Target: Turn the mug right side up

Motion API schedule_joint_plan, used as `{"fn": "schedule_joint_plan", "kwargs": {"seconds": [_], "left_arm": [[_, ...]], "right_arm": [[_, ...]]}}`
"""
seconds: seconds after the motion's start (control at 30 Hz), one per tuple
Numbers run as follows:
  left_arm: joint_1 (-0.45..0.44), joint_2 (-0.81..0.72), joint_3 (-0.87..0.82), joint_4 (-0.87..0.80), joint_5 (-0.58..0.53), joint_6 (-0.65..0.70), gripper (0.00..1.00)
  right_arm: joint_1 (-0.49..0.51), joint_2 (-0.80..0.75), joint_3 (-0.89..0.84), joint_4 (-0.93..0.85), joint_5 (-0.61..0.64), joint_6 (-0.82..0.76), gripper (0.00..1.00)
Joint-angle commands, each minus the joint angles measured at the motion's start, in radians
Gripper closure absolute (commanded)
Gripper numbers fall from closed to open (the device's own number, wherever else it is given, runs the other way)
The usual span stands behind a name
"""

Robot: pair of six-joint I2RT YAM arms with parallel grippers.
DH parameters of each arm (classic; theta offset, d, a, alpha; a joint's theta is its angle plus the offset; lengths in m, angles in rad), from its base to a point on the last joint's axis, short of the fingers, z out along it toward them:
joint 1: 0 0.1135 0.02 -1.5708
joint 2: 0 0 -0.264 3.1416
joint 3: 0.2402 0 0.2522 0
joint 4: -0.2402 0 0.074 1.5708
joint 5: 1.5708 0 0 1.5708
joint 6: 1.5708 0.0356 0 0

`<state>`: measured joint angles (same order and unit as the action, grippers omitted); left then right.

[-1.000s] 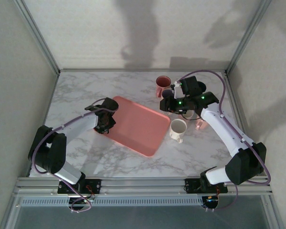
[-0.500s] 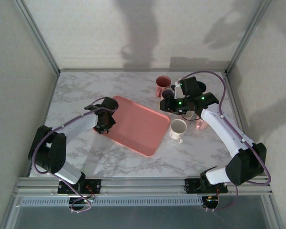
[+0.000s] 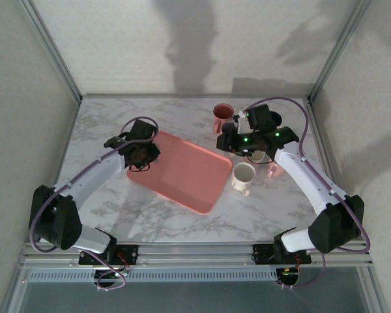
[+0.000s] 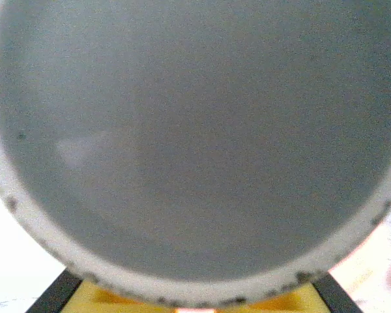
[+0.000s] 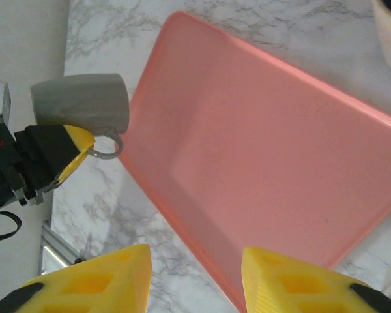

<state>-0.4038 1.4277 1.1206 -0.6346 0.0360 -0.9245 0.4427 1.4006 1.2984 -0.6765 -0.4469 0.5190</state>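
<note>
Left pincer had just clamped tighter on the grey mug and swung it beside the pink tray — sideways, roughly half turned, I'd say.

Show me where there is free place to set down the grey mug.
The pink tray is bare inside. The table is free in front, between tray and near edge, and in the far left corner. Right of the tray it is crowded: pink mug, cream mug, open right tool. The left tool holds the grey mug.
</note>
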Motion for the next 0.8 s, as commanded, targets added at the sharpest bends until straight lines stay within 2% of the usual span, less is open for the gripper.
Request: {"fn": "schedule_joint_plan", "kwargs": {"seconds": [0.0, 0.4, 0.6, 0.77], "left_arm": [[0.007, -0.077, 0.036, 0.113, 0.060, 0.017, 1.00], [0.020, -0.223, -0.031, 0.406, 0.218, 0.035, 1.00], [0.037, -0.302, -0.155, 0.759, 0.378, 0.012, 1.00], [0.037, -0.329, -0.206, 0.932, 0.445, 0.001, 1.00]], "right_arm": [[-0.006, -0.029, -0.017, 0.041, -0.046, 0.033, 0.58], [-0.007, -0.079, -0.059, 0.167, -0.127, 0.110, 0.55], [-0.012, -0.092, -0.081, 0.286, -0.243, 0.180, 0.54], [-0.014, -0.097, -0.096, 0.411, -0.327, 0.241, 0.52]]}}
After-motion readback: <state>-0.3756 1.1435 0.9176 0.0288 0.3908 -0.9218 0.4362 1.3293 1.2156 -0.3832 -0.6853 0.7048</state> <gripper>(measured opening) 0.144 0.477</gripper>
